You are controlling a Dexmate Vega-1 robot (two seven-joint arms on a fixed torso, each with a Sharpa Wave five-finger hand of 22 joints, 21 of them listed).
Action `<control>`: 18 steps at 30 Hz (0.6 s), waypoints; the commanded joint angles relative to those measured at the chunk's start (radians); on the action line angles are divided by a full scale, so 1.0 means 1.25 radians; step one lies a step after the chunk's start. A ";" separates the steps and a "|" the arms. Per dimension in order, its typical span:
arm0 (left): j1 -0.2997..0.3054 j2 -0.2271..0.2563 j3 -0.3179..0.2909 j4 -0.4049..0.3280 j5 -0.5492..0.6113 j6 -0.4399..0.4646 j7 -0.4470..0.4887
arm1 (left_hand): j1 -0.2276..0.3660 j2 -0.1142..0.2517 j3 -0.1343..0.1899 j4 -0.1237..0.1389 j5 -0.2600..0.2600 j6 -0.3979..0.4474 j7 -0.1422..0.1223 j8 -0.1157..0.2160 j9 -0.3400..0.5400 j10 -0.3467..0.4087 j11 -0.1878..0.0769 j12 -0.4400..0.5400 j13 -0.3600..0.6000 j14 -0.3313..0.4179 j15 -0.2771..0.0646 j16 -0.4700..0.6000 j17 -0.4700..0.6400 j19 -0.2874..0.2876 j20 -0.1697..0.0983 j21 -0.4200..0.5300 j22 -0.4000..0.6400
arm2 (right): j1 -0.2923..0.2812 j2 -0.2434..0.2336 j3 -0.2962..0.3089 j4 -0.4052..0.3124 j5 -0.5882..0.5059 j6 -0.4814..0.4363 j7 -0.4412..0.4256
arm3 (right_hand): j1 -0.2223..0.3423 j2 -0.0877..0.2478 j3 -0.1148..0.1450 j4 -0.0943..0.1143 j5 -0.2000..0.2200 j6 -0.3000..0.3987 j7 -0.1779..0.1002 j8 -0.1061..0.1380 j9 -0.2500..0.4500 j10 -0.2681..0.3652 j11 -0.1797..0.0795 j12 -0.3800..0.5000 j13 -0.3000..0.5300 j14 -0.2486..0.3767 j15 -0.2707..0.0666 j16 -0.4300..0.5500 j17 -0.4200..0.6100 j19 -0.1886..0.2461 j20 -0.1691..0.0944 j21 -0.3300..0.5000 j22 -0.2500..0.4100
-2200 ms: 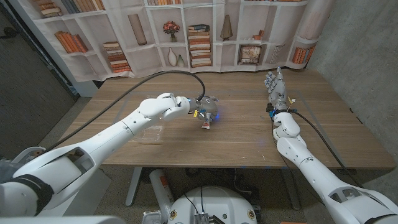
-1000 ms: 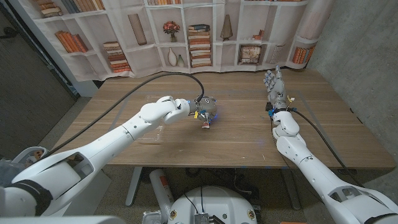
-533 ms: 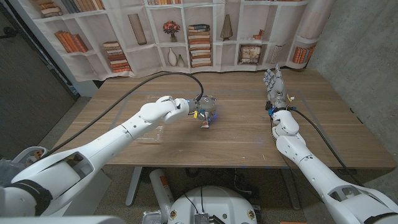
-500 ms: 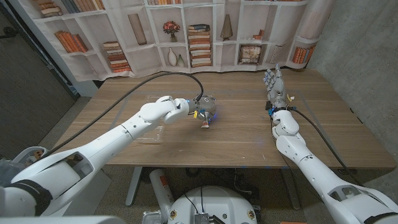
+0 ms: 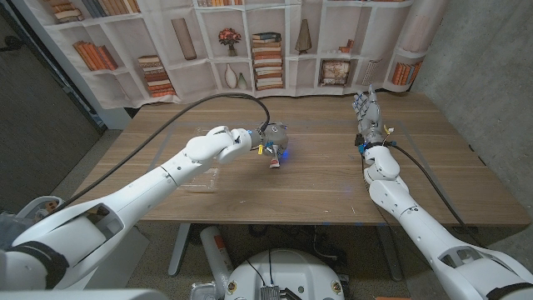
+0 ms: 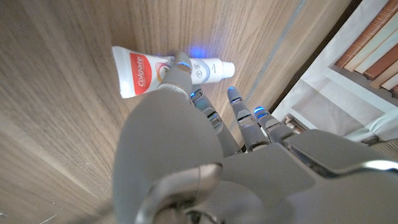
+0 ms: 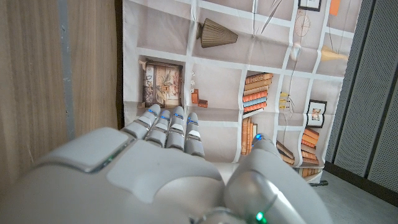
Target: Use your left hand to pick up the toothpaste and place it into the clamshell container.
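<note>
Head view: the left hand [image 5: 273, 137] grips the toothpaste [image 5: 274, 160] just above the tabletop [image 5: 316, 179]; the clamshell container [image 5: 202, 177] sits near the tube, under the left forearm. The right hand [image 5: 367, 117] stands upright, fingers together, holding nothing.

Left wrist view: thumb and one finger grip the toothpaste [image 6: 149, 70]; other fingers spread.

Right wrist view: right hand [image 7: 161, 155] faces bookshelf backdrop [image 7: 236, 56].

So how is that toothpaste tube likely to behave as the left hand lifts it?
The toothpaste looks small and flat, so probably light and unlikely to roll. Its glossy skin may slip under the left hand. The crimped tail probably flexes; the capped end looks stiffer.
</note>
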 commanded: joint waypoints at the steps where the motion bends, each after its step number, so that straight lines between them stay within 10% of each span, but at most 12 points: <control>1: 0.009 0.000 -0.011 -0.017 -0.008 0.026 0.021 | 0.001 0.008 0.005 0.008 0.004 0.015 -0.006 0.003 0.002 0.003 0.002 0.001 0.004 0.005 -0.125 -0.001 0.003 0.003 -0.023 -0.001 0.002 | 0.001 -0.001 0.000 -0.002 -0.001 0.001 -0.001 | 0.007 0.003 -0.005 0.000 0.001 0.004 -0.002 -0.003 0.003 0.008 0.000 -0.001 0.004 0.004 -0.003 0.000 0.004 0.007 -0.002 0.000 0.004; 18: 0.022 0.004 -0.030 -0.040 -0.030 0.059 0.030 | -0.001 0.006 0.005 0.008 0.004 0.014 -0.007 0.003 0.002 0.003 0.002 0.000 0.004 0.005 -0.125 -0.002 0.003 0.004 -0.024 -0.001 0.002 | -0.003 -0.005 -0.002 -0.009 -0.003 -0.001 0.001 | 0.008 0.004 -0.006 -0.001 0.001 0.006 -0.002 -0.002 0.003 0.010 0.000 -0.001 0.004 0.006 -0.001 0.000 0.004 0.009 -0.003 -0.003 0.004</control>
